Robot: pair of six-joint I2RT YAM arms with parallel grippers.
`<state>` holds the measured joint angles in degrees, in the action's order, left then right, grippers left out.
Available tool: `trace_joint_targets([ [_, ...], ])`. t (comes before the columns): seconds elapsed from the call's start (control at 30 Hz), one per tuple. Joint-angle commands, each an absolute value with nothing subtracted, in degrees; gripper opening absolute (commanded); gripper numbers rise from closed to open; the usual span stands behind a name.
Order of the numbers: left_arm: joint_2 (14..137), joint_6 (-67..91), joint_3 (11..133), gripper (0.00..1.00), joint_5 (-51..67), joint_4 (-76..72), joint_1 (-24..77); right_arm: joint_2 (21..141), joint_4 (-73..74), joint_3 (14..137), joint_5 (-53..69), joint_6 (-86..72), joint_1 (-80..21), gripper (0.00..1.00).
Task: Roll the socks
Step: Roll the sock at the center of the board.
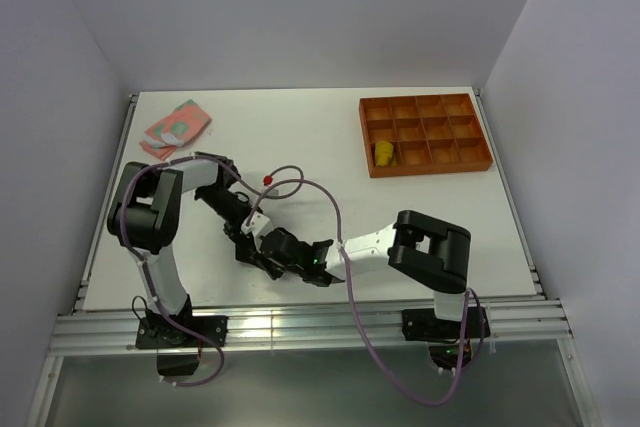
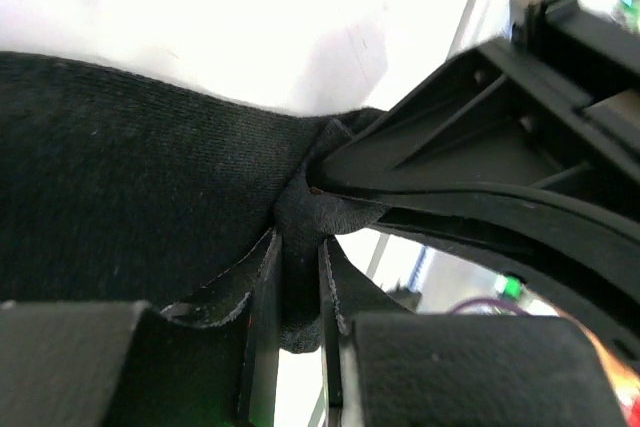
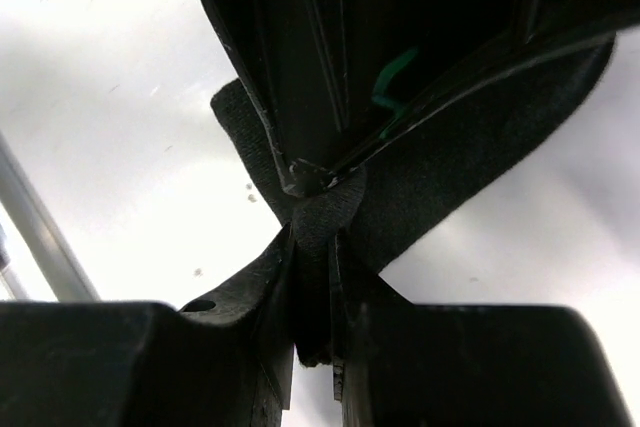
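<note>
The black sock (image 1: 283,247) lies near the table's front, held between both grippers. My left gripper (image 1: 252,245) is shut on a fold of the black sock (image 2: 150,197). My right gripper (image 1: 305,259) is shut on the same sock (image 3: 450,167), right against the left one. The pink sock with green patches (image 1: 176,126) lies flat at the back left. The mustard-yellow sock (image 1: 383,153) sits rolled in a compartment of the orange tray (image 1: 425,134).
The orange tray with square compartments stands at the back right. A cable with a red bead (image 1: 267,180) loops over the table behind the left arm. The table's front edge rail (image 1: 300,322) is close to both grippers.
</note>
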<state>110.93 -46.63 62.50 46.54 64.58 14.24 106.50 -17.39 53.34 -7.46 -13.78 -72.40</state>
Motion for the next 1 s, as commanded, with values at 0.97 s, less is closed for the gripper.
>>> trace_joint_targets([
  [0.97,99.6,-34.8,61.4,0.30,33.6,51.0,6.1,107.0,-8.6,54.7,-11.7,-12.6,-74.4,0.01],
])
